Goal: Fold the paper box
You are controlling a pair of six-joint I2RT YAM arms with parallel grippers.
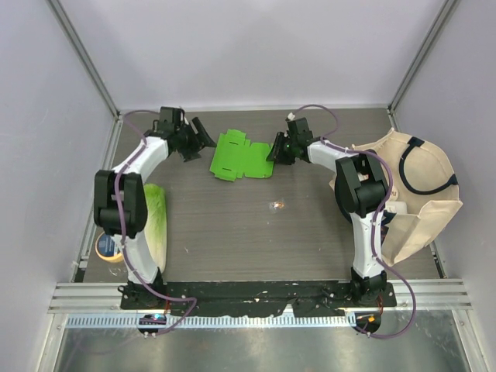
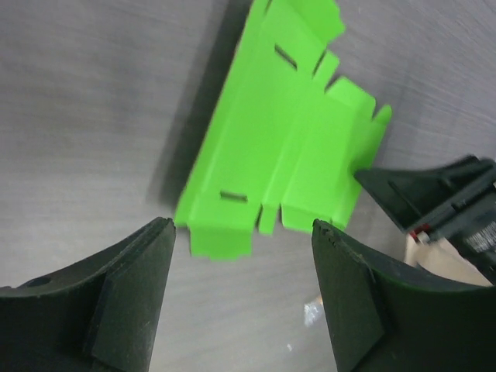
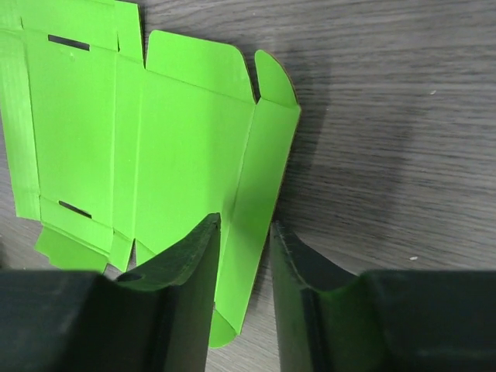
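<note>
At the near left, a long pale-green cabbage (image 1: pixel 157 225) lies on the dark wood-grain table (image 1: pixel 232 240), alongside the left arm's base. A small round yellow-rimmed object (image 1: pixel 105 246) sits just outside it (too small to name). On the right, a beige tote bag (image 1: pixel 422 198) with dark handles slumps against the table's edge, behind the right arm. Near mid-table lies a tiny orange-and-white scrap (image 1: pixel 277 205), well apart from everything else.

Farther back, the paper box (image 1: pixel 240 155) lies flat and unfolded between the two tools. It is bright green, and its flaps, creases and two narrow slots show.

The left gripper (image 1: pixel 203 139) hangs just beside the sheet's left edge. Its jaws are spread wide with nothing between them, and in its wrist view the green card lies beyond the fingertips.

The right gripper (image 1: pixel 275 149) is at the sheet's right edge. In its own view the jaws are drawn narrow and straddle the long outer side flap, whose rounded end shows below them. A slim gap remains, filled by green card. Whether the pads actually press the flap I cannot tell.
</note>
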